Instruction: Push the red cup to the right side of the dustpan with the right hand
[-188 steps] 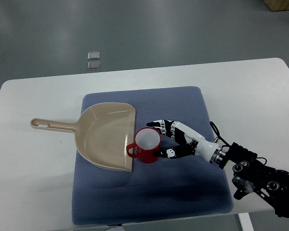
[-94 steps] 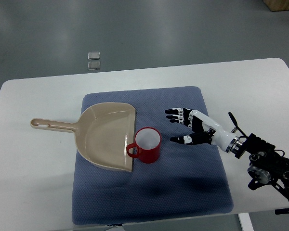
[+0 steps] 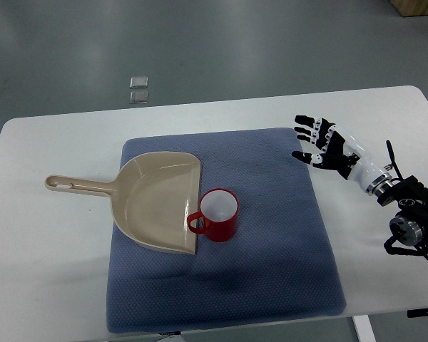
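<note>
Top view: right hand fingers spread, holds nothing, touches nothing, above blue mat right edge. Red cup upright, just right of dustpan, handle touching it.

Bright, even overhead light fills the sharp, clear top view. The white tabletop glows without harsh glare, while a soft shadow darkens the blue mat near the red cup.

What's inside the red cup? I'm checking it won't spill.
The cup stands upright on the mat. Its white interior looks empty, though part of the inner wall is hidden by the rim.
</note>
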